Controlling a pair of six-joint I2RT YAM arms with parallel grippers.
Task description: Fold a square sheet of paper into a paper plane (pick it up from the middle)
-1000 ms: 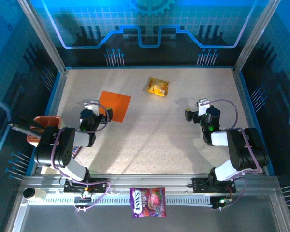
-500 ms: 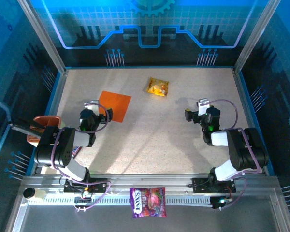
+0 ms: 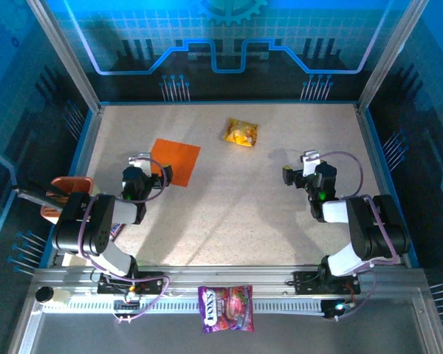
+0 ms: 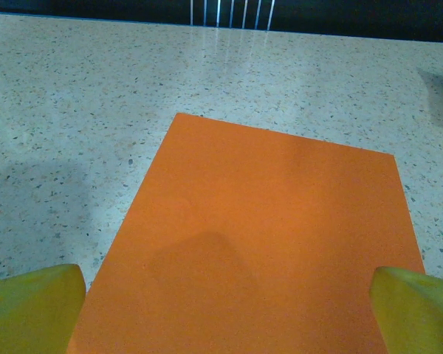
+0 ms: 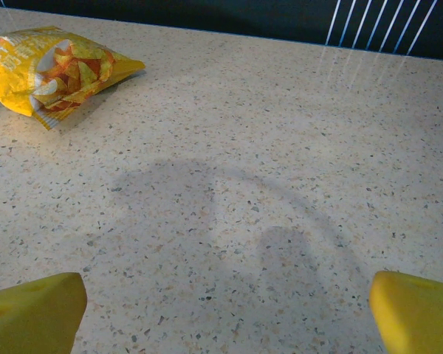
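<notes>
While the square sheet of paper (image 3: 176,160) is lying flat on the counter (image 3: 236,214) just ahead of the nearer left end effector (image 3: 165,175), that one and the well-apart right end effector (image 3: 289,175) are both gaping wide, holding nothing.

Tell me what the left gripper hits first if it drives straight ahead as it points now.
Most likely the square sheet of paper, which lies flat on the table directly ahead of the open left gripper. Height is hard to judge: moving level, it might skim over the sheet onto the table beyond.
</notes>
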